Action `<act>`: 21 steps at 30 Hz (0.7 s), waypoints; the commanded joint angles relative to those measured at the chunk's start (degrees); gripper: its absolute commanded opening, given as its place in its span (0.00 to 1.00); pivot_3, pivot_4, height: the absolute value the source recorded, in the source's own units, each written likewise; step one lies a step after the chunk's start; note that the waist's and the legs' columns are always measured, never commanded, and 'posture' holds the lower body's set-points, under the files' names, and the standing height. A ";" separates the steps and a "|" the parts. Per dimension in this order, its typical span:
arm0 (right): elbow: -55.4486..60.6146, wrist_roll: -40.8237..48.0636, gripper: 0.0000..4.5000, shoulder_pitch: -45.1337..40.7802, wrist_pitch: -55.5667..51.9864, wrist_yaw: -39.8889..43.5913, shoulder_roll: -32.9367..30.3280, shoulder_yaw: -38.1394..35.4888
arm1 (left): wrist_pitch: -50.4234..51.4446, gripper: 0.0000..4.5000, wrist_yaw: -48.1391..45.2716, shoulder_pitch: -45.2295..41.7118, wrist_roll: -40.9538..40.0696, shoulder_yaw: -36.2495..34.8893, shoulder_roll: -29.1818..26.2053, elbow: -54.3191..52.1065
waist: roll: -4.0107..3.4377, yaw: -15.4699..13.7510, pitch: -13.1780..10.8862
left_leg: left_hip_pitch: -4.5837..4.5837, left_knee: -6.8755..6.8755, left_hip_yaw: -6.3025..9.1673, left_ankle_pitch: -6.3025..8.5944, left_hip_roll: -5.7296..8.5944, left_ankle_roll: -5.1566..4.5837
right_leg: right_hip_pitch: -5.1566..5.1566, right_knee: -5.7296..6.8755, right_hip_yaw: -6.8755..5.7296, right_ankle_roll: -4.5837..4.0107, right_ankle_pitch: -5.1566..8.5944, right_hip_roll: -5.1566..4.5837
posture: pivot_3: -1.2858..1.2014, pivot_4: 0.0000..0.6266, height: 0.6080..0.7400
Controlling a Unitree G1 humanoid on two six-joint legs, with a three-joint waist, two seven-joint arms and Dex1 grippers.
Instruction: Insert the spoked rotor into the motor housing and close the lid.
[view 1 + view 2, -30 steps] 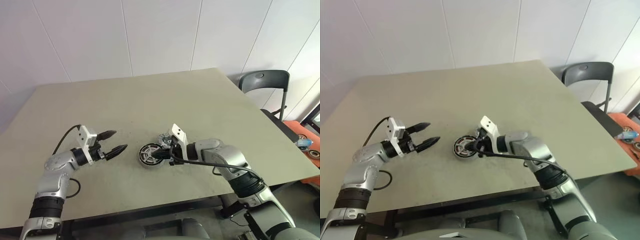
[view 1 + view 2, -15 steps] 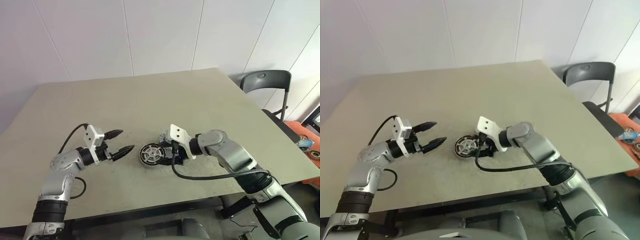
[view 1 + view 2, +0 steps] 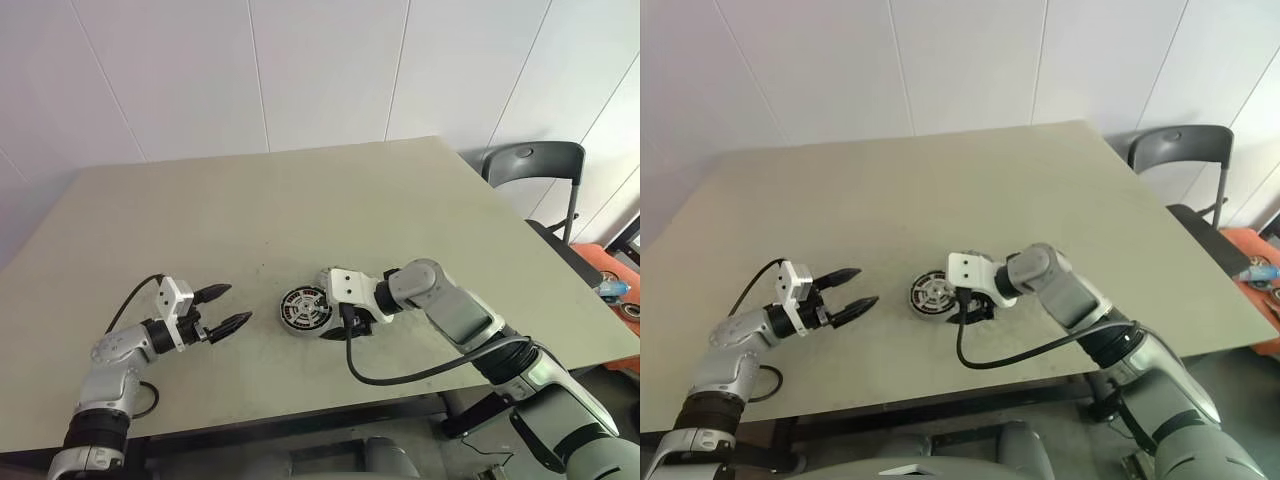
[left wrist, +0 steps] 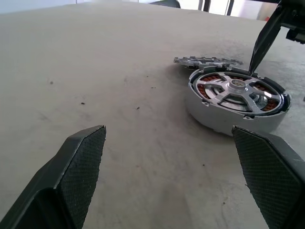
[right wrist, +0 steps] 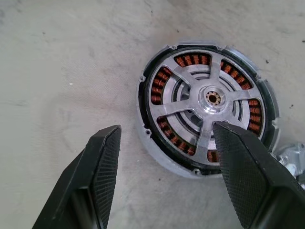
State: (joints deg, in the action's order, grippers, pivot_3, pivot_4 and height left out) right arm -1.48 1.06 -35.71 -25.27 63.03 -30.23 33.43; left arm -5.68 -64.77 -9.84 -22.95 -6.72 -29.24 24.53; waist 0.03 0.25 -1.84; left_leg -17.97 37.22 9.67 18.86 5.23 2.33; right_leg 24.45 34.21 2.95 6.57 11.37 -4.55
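now the rotor (image 5: 209, 102) sits in the housing (image 4: 236, 102); both grippers, left (image 3: 222, 309) and right (image 5: 167, 176), gape empty, and the lid (image 4: 206, 61), seemingly just behind, could get nudged toward the table's far edge.

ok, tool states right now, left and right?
Left tool: open, empty, short of the motor housing.
Right tool: open, holding nothing, over the housing with the spoked rotor seated in it.

Both arms wear silver-grey metal shells with black ribbed joint bands, a black cable looping along each forearm, a white boxy camera block on each wrist, and the left pincer (image 3: 222, 309) and right pincer (image 5: 164, 179) each end in two black, finely textured tapered fingers.
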 commanded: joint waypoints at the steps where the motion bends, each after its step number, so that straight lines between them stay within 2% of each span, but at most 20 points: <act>1: -2.10 -3.66 0.72 -0.92 3.53 -1.46 0.71 0.52 | -3.20 1.00 -0.97 -3.66 0.70 -0.97 -0.12 4.02 | 0.00 -0.11 0.00 | 0.00 0.00 0.00 0.00 0.00 0.00 | 0.00 0.00 0.00 -0.01 -0.01 0.00 | 0.52 0.00 1.00; 3: -2.95 -5.05 0.72 -0.76 4.92 -1.67 0.70 0.71 | -3.93 1.00 -1.20 -4.48 0.83 -0.88 0.01 5.40 | -0.01 -0.16 0.00 | 0.00 0.01 -0.02 0.00 0.01 0.00 | 0.00 -0.01 0.00 -0.01 -0.01 0.00 | 0.52 0.00 1.00; 5: -3.36 -5.88 0.63 -0.52 6.00 -1.34 0.59 0.88 | -4.73 1.00 -1.46 -5.27 1.01 -0.94 0.06 6.96 | 0.00 -0.17 0.01 | 0.01 -0.01 -0.03 0.00 0.01 0.00 | 0.00 -0.01 0.01 -0.01 -0.01 0.00 | 0.52 0.00 1.00; 6: -3.30 -6.08 0.62 -0.38 6.23 -1.27 0.67 0.85 | -5.32 1.00 -1.79 -5.63 1.10 -1.10 -0.01 8.12 | 0.00 -0.14 0.01 | 0.01 -0.01 -0.03 0.00 0.01 0.00 | 0.00 -0.01 0.01 -0.01 -0.01 0.00 | 0.52 0.00 1.00; 7: -3.03 -6.12 0.53 -0.15 6.35 -1.19 0.73 0.72 | -5.79 1.00 -1.92 -5.77 1.23 -1.19 0.09 8.82 | 0.00 -0.18 0.01 | 0.03 -0.02 -0.03 0.00 0.00 0.00 | 0.00 0.00 0.01 -0.01 -0.01 0.00 | 0.52 0.00 1.00; 8: -2.69 -5.94 0.51 0.07 6.28 -1.15 0.93 0.42 | -6.55 1.00 -2.18 -5.77 1.33 -1.28 0.20 9.72 | 0.00 -0.17 0.01 | 0.04 0.00 -0.03 0.00 0.00 0.00 | -0.01 0.02 0.01 -0.04 -0.03 0.01 | 0.52 0.00 1.00; 9: -2.43 -5.72 0.44 0.20 6.14 -1.07 1.16 0.10 | -7.42 1.00 -2.48 -5.71 1.38 -1.38 0.27 10.67 | 0.00 -0.13 0.01 | 0.10 0.00 -0.05 0.00 -0.01 0.00 | -0.04 0.03 0.01 -0.06 -0.05 0.02 | 0.52 0.00 1.00; 12: -2.22 -5.62 0.44 0.20 5.94 -0.95 1.45 -0.37 | -9.08 1.00 -2.71 -5.10 1.45 -1.22 0.75 11.39 | 0.00 0.02 0.01 | 0.26 0.00 -0.08 0.00 -0.03 0.01 | -0.18 0.05 0.00 -0.08 -0.06 0.04 | 0.52 0.00 1.00; 13: -2.10 -5.44 0.44 0.20 5.76 -0.76 1.53 -0.53 | -9.21 1.00 -2.08 -4.36 1.62 -0.80 1.38 10.08 | 0.00 0.05 0.01 | 0.27 0.00 -0.08 0.00 -0.03 0.01 | -0.19 0.06 0.00 -0.08 -0.06 0.04 | 0.52 0.00 1.00; 17: -1.99 -5.56 0.18 0.33 5.52 -0.80 1.89 -0.85 | -7.63 1.00 1.49 -1.54 2.64 1.04 3.79 2.80 | 0.01 0.23 0.01 | 0.32 -0.01 -0.09 0.00 -0.04 0.01 | -0.26 0.04 0.01 -0.06 -0.08 0.01 | 0.52 0.00 1.00; 20: -2.07 -5.69 0.18 0.33 5.55 -0.70 2.15 -0.97 | -4.57 1.00 4.13 0.33 2.90 1.85 4.33 -3.58 | 0.01 0.22 0.01 | 0.32 -0.01 -0.09 0.00 -0.05 0.01 | -0.26 0.05 0.01 -0.02 -0.11 0.01 | 0.52 0.00 1.00; 21: -2.08 -5.67 0.10 0.34 5.51 -0.64 2.19 -0.99 | -3.72 1.00 4.60 0.72 2.82 1.89 4.19 -4.89 | 0.01 0.23 0.01 | 0.32 -0.01 -0.09 0.00 -0.05 0.01 | -0.25 0.05 0.01 -0.02 -0.11 0.01 | 0.52 0.00 1.00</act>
State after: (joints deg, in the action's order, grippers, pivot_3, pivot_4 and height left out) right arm -3.99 -4.18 -35.02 -19.60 62.55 -28.37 33.57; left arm -10.42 -61.27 -8.83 -20.06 -4.41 -24.36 23.21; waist 0.04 0.48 -1.82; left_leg -17.64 37.21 9.59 18.86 5.17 2.33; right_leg 24.19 34.27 2.96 6.54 11.26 -4.53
